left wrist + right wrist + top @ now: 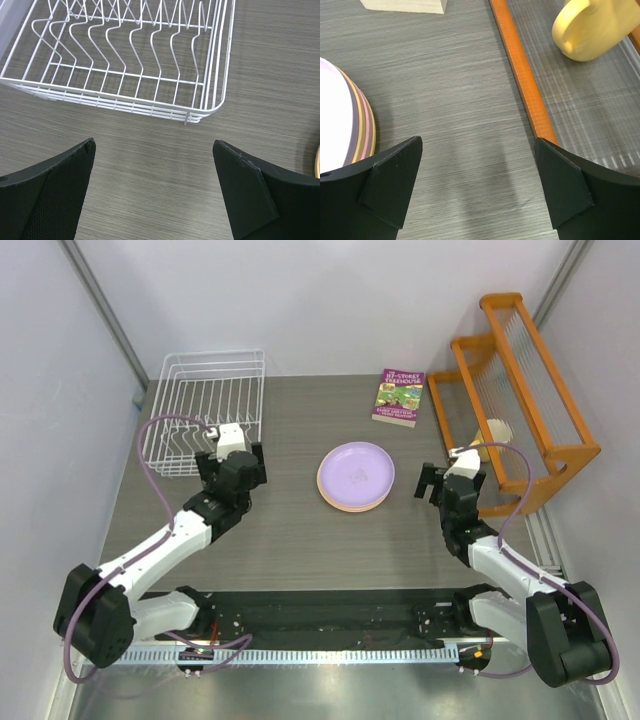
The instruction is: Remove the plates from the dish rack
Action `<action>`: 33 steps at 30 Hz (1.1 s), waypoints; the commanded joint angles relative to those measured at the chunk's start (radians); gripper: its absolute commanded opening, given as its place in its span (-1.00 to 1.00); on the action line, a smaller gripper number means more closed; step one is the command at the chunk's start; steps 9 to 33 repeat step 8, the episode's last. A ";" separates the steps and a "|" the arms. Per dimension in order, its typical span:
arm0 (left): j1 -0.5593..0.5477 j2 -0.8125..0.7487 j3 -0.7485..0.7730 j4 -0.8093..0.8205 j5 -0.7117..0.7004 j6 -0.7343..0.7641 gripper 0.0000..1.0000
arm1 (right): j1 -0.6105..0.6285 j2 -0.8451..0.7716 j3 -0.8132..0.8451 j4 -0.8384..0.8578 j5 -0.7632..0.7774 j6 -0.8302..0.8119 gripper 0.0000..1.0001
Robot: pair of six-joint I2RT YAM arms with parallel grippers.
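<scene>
The white wire dish rack (205, 410) sits at about 10 o'clock on the grey wood-grain table (290, 540), its upright divider prongs plain in the left wrist view (125, 60). The round plastic plates (356, 477) lie out of it, stacked flat near the table's middle, well apart from the rack. The lilac purple one is on top, and pink and orange-yellow rims show beneath it at the stack's edge (362, 130).

The left gripper (232, 462) hangs just off the rack's near right corner at 5 o'clock from it, its jaws spread wide with nothing between them (155, 190). The right gripper (447, 480) is at 3 o'clock from the stack, also gaping wide and holding nothing (479, 190) (bare table shows between its fingers).

A purple-and-green paperback book (399, 397) lies at 1 o'clock from the plates. An orange wooden shelf rack (520, 400) stands at the table's 2 o'clock edge, with a pale yellow mug (592, 30) on its lower shelf.
</scene>
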State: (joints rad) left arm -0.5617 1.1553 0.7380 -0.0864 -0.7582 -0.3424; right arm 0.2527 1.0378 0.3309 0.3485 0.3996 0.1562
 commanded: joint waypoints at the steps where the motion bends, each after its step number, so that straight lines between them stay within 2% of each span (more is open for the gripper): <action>1: -0.003 -0.069 -0.022 0.076 0.010 -0.030 0.99 | -0.001 -0.028 0.010 0.086 0.030 0.003 0.99; 8: -0.003 -0.129 -0.051 0.079 -0.030 0.013 0.99 | -0.001 -0.036 0.005 0.087 0.027 0.002 0.99; 33: -0.003 -0.129 -0.051 0.079 -0.030 0.013 0.99 | -0.001 -0.036 0.005 0.087 0.027 0.002 0.99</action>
